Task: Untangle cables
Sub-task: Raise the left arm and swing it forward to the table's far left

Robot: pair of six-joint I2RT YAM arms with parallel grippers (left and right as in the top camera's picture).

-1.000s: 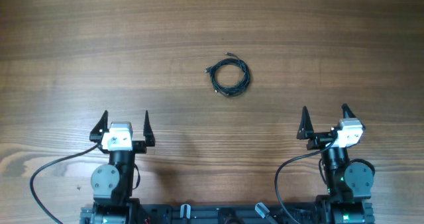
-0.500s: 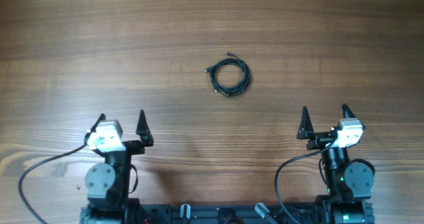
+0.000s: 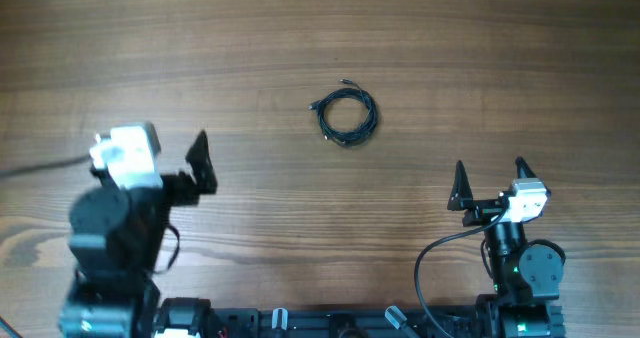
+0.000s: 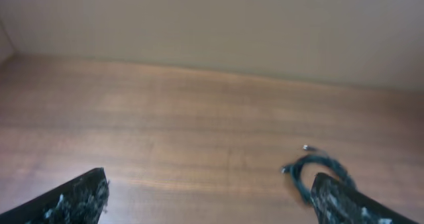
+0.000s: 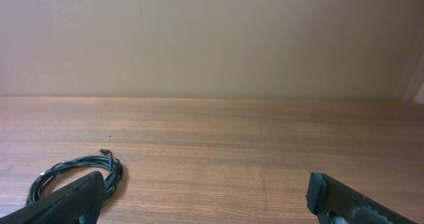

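Lighting: soft, even, moderately bright; faint shadows. Overhead: sharp, save left arm [image 3: 115,213], motion-blurred. Left wrist view: smeared throughout, cables [image 4: 317,160] included. Right wrist view: clear, slightly soft.

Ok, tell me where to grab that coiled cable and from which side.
Probably the near rim of the cables, from straight above, jaws astride the strands. The coil lies flat on the table, so a sideways approach would likely just push it. The plug end sticking out on the far side is an alternative.
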